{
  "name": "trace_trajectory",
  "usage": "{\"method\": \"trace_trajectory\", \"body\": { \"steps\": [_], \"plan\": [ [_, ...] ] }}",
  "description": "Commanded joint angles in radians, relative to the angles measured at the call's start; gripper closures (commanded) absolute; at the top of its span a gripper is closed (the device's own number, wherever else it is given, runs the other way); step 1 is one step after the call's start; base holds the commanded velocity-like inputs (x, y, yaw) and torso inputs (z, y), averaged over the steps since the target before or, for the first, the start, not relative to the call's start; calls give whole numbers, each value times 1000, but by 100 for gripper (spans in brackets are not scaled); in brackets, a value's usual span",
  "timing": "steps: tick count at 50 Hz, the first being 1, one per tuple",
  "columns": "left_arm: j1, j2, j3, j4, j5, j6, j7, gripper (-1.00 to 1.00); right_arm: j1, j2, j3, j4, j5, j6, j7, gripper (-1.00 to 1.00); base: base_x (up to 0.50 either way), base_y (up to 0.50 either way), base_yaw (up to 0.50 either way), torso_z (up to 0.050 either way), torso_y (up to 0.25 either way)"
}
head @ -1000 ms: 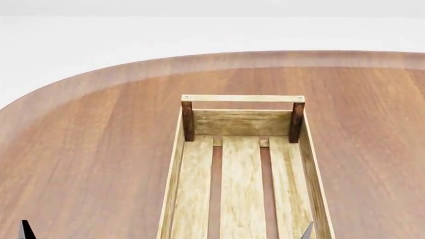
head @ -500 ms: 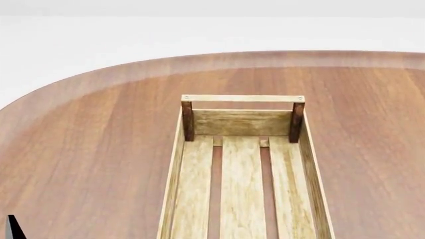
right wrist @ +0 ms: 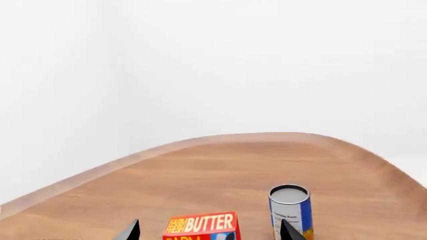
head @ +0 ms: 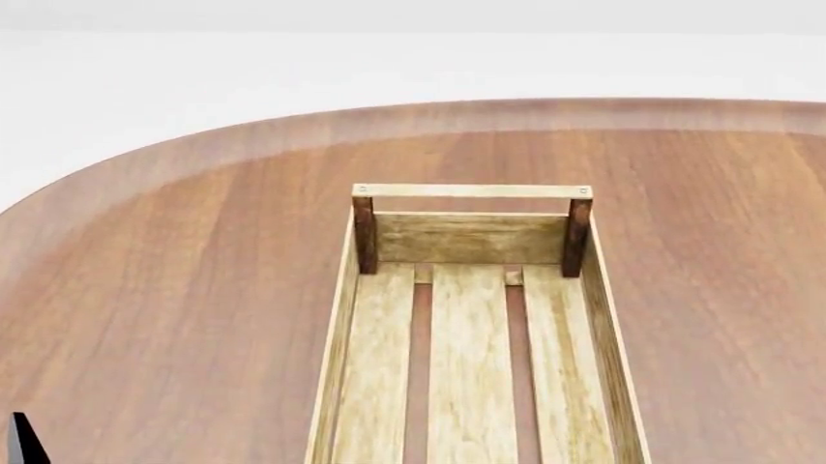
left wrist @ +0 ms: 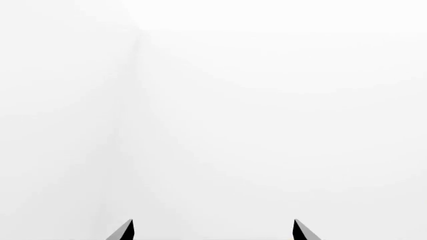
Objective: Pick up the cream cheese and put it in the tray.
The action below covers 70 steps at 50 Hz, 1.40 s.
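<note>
The cream cheese is not in view in any frame. The tray [head: 471, 329], a long crate of light wooden slats with dark corner posts, lies empty on the table in the middle of the head view, its near end cut off by the frame edge. My left gripper [left wrist: 212, 231] is open and empty, facing only blank white; one dark fingertip [head: 19, 443] shows at the head view's lower left corner. My right gripper [right wrist: 210, 232] is open and empty, low over the table, out of the head view.
In the right wrist view a red-orange butter box [right wrist: 201, 226] stands just beyond the right fingertips, with a blue-orange can [right wrist: 291, 210] beside it. The rounded wooden table [head: 193, 290] edge curves behind them.
The right fingertip seen at the head view's bottom edge one second ago has dropped out of view. The left fingertip has shifted left toward the corner. The tray has not moved.
</note>
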Motion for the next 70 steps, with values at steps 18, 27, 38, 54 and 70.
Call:
{"method": "trace_trajectory", "body": {
  "steps": [18,27,38,54,70],
  "plan": [
    [2,-5,4,4,4,-2,-10,-100,52,-12,112,48,215,167,37,-100,0,0,0,0,0],
    [4,-6,8,7,10,-3,-12,-100,62,0,131,80,287,175,-1,-100,0,0,0,0,0],
    [8,-11,7,15,5,-4,-17,-100,70,12,142,109,339,190,-26,-100,0,0,0,0,0],
    [5,-16,6,17,-9,-4,-22,-100,73,27,143,139,328,210,-3,-100,0,0,0,0,0],
    [1,-18,10,16,-9,-10,-25,-100,62,48,143,168,307,226,13,-100,0,0,0,0,0]
  ]
}}
